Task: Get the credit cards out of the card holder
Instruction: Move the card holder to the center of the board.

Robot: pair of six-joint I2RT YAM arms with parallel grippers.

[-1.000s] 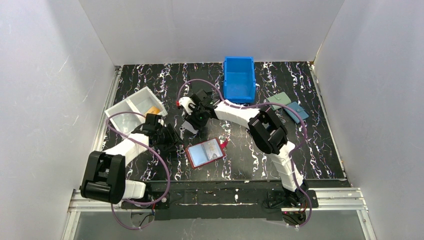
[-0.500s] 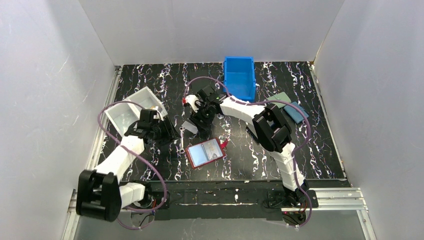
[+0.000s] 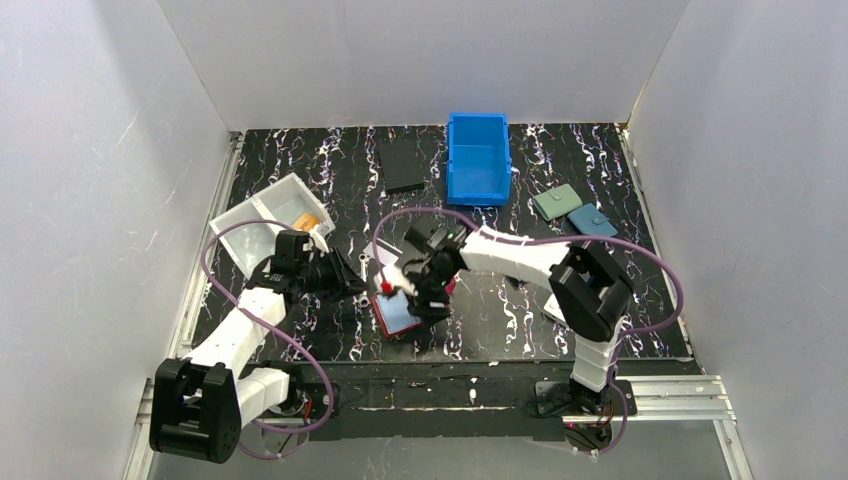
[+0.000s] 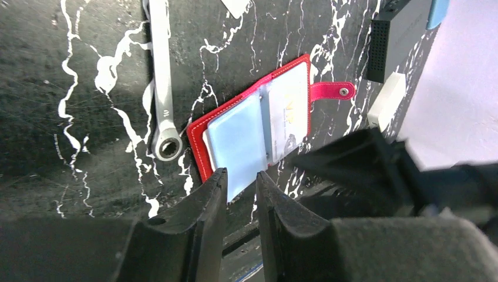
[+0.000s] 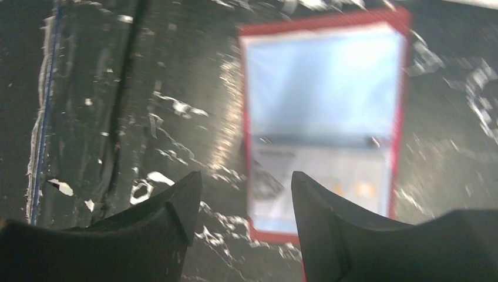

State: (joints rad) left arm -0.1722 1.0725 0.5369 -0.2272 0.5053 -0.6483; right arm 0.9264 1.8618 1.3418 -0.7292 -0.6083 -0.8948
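Note:
The red card holder lies open on the table, pale blue pockets up, snap tab spread to the side. A whitish credit card sits in one pocket. My right gripper hovers open over the holder's edge, hiding part of the holder from above. My left gripper stands just left of the holder, jaws a narrow gap apart with nothing between them. An orange card lies in the white bin.
A silver ratchet wrench lies beside the holder. A pale card-like thing rests behind it. At the back stand a blue bin and a black flat case. Teal and blue wallets lie at the right.
My right gripper has swung from behind the holder down over it, leaving the pale thing on the table. The left gripper's jaws have narrowed and its arm has shifted slightly.

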